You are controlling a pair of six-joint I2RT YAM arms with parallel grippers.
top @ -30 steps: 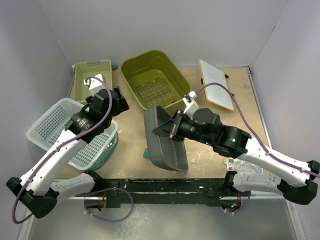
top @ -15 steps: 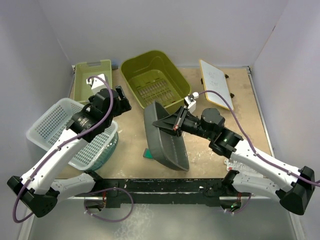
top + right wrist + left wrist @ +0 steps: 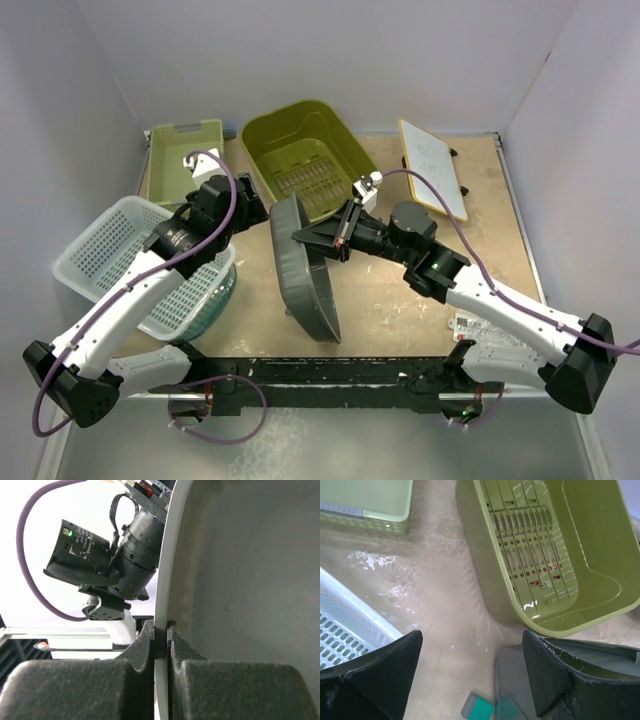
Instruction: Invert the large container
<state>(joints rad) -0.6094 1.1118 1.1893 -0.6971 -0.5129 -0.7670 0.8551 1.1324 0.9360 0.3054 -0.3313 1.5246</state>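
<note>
The large grey container [image 3: 303, 272] stood tipped up on one long edge at the middle of the table [image 3: 410, 300], its upper end toward 12 o'clock and its lower end toward 6 o'clock. The right gripper [image 3: 303, 237] was clamped on its upper rim, and the right wrist view showed the pads [image 3: 142, 645] pressed against both sides of that thin lip. The left gripper [image 3: 472, 665] hung at the container's 10 o'clock with its jaws spread wide, holding nothing. An olive dish tub [image 3: 300, 150] sat just beside the container at 12 o'clock, leaving little room there. A white basket [image 3: 105, 250] lay at 9 o'clock, with a small green bin [image 3: 183, 158] at 11 o'clock. Bare tabletop lay at 3 to 4 o'clock. A white board [image 3: 432, 168] at 2 o'clock carried faint marks, and a paper label [image 3: 485, 330] by the right arm carried red print, both too small to read.
</note>
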